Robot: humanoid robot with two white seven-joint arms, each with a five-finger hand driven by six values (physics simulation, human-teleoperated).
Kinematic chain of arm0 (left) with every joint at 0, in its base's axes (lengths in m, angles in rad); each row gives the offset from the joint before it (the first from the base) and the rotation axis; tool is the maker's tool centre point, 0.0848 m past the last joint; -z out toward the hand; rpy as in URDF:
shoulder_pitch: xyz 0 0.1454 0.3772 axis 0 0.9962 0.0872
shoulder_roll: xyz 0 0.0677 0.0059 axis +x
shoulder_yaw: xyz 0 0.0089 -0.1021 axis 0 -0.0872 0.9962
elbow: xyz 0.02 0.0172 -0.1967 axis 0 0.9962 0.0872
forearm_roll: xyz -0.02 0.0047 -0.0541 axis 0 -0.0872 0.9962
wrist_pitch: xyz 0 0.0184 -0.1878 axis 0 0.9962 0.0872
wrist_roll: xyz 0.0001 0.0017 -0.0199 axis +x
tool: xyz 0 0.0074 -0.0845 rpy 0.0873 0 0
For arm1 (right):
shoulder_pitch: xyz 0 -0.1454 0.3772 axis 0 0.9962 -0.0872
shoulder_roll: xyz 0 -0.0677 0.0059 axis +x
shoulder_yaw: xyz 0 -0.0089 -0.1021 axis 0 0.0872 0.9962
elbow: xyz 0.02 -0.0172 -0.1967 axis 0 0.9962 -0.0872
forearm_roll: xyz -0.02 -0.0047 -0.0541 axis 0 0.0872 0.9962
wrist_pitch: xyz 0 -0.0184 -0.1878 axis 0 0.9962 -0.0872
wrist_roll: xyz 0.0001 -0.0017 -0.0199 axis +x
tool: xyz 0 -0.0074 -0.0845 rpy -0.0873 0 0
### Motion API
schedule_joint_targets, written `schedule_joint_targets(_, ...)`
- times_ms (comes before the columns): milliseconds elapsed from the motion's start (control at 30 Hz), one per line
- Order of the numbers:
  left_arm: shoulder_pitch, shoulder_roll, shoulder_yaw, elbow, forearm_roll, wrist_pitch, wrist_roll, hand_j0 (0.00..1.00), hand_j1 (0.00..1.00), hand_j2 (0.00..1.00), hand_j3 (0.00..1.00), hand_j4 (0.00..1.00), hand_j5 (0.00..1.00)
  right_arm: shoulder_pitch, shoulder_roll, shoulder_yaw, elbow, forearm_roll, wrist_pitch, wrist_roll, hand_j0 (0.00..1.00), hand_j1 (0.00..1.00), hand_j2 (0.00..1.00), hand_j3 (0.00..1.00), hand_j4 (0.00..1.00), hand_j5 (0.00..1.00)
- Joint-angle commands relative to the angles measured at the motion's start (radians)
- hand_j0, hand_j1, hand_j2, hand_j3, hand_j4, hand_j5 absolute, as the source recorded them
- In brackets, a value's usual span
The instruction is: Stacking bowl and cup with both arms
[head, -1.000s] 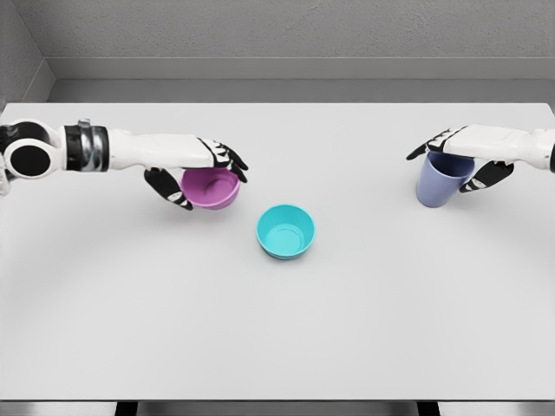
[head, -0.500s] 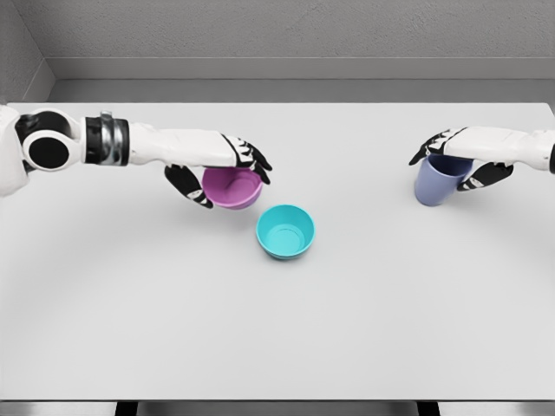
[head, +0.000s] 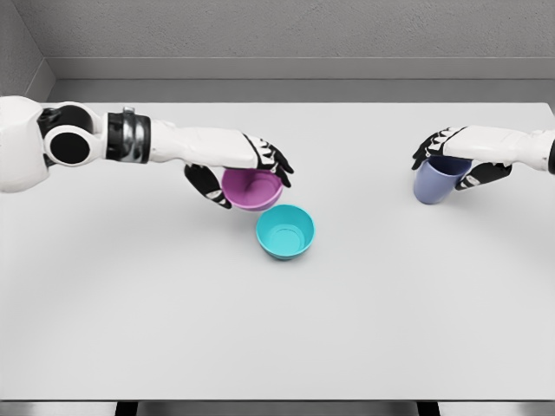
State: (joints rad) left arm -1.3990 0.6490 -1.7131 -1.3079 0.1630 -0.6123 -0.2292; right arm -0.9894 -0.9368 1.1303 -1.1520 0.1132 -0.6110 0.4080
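My left hand (head: 245,177) is shut on a purple bowl (head: 252,191) and holds it off the table, just up and left of a teal bowl (head: 285,231). The teal bowl sits upright on the white table (head: 277,329) near the middle. The purple bowl's right edge nearly overlaps the teal bowl's rim. At the far right my right hand (head: 451,161) is shut on a lavender cup (head: 435,182), gripping its rim from above with the cup tilted slightly.
The table's front edge runs along the bottom of the view, and a grey wall stands behind its back edge.
My left hand has carried the purple bowl to the right, toward the teal bowl. The right hand with the cup has shifted only slightly upward.
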Motion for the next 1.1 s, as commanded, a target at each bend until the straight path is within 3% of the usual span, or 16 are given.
schedule_joint_targets(0,0.0,-0.009,0.001,-0.005,0.009,0.001,-0.001,0.79,0.79,0.79,0.79,0.79,0.79,0.0,0.0,0.0,0.0,0.0,0.0,-0.001,0.69,0.69,0.69,0.69,0.69,0.69)
schedule_joint_targets(300,-0.015,-0.051,-0.023,-0.011,0.009,0.001,-0.001,0.79,0.79,0.79,0.79,0.79,0.79,0.002,0.001,0.002,-0.003,0.002,0.0,-0.003,0.69,0.69,0.69,0.69,0.69,0.69)
schedule_joint_targets(600,-0.025,-0.057,-0.051,-0.011,0.009,0.001,-0.001,0.79,0.79,0.79,0.79,0.79,0.79,-0.003,-0.023,-0.009,-0.061,0.003,0.0,-0.003,0.65,0.65,0.65,0.65,0.65,0.65)
schedule_joint_targets(1067,-0.025,-0.091,-0.068,-0.011,0.009,0.001,0.001,0.78,0.78,0.78,0.78,0.78,0.78,-0.011,-0.045,-0.014,-0.092,0.002,0.0,-0.003,0.65,0.65,0.65,0.65,0.65,0.65)
